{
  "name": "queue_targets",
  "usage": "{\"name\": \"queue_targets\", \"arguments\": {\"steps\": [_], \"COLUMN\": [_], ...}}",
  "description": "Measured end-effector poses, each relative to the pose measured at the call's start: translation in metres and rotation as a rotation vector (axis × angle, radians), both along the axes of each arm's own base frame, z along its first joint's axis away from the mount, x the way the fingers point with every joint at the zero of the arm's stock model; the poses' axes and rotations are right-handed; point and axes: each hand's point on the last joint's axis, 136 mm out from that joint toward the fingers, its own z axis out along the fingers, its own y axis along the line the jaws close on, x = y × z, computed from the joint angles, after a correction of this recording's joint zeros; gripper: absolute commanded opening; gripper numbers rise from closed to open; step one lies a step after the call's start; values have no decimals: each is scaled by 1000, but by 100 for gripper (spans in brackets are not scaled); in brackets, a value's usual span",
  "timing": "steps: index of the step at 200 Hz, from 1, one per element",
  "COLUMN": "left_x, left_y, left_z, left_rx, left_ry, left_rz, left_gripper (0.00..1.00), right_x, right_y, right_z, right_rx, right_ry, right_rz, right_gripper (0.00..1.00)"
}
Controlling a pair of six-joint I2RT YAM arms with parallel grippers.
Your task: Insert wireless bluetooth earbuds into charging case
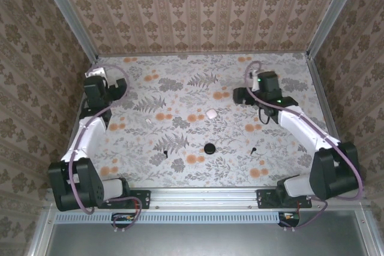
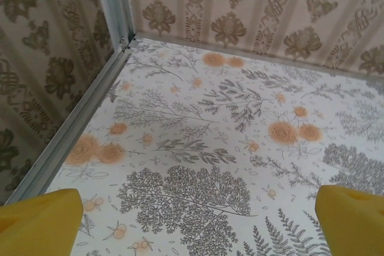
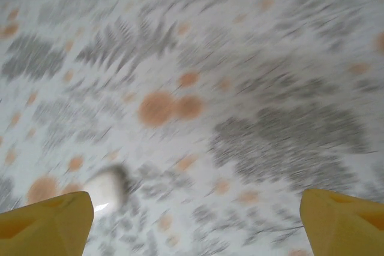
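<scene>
Right claw (image 1: pixel 240 95): released, fingers spread wide with nothing between them, hanging over the far right part of the floral table (image 1: pixel 288 70). Its own camera view is badly blurred.
Left claw (image 2: pixel 195 220): also released and empty, up by the far left corner.
Charging case (image 1: pixel 211 113): a small white pebble lying on the table near the middle. It sits just left of the Right claw and a little nearer. In the right wrist view it is a white blur beside one finger, not between the two.
Case's long axis: too small and too blurred to tell.
Earbuds: one black piece (image 1: pixel 254 149) lies near right and the other (image 1: pixel 165 153) near, left of centre. Both are well apart from the case.
Other bits: a black round thing (image 1: pixel 209 148) between the two buds, and a small white piece (image 1: pixel 149 122) left of the case.
Nearer arm: the right one, clearly.
Coming move, as I judge it: the Right claw has to shift left to centre over the case before it can close.
</scene>
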Motion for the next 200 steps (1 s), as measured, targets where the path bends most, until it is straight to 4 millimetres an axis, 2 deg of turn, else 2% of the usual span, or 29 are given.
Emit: {"name": "queue_targets", "arguments": {"steps": [30,48,68,95,110,154,200], "left_x": [-24,-43,-61,-75,-79,-80,-74], "left_y": [-35,-60,-88,-118,-128,-143,-154], "left_z": [-24,-46,-66,-76,-80,-92,-93], "left_rx": [-140,-235,-300,-321,-326,-364,-396], "left_ry": [105,177,269,339,358,416,432], "left_rz": [-144,-223,-301,-392,-420,-474,-520], "left_gripper": [99,97,97,98,97,88,85], "right_x": [-11,-17,-21,-14,-13,-10,-12], "right_y": [56,77,92,104,110,120,115], "right_z": [-37,-57,-72,-84,-89,-104,-123], "right_rx": [-41,-81,-126,-167,-186,-258,-332], "right_ry": [182,263,343,408,434,478,522], "right_rz": [148,201,242,268,278,293,293], "right_gripper": [90,90,85,81,81,81,81]}}
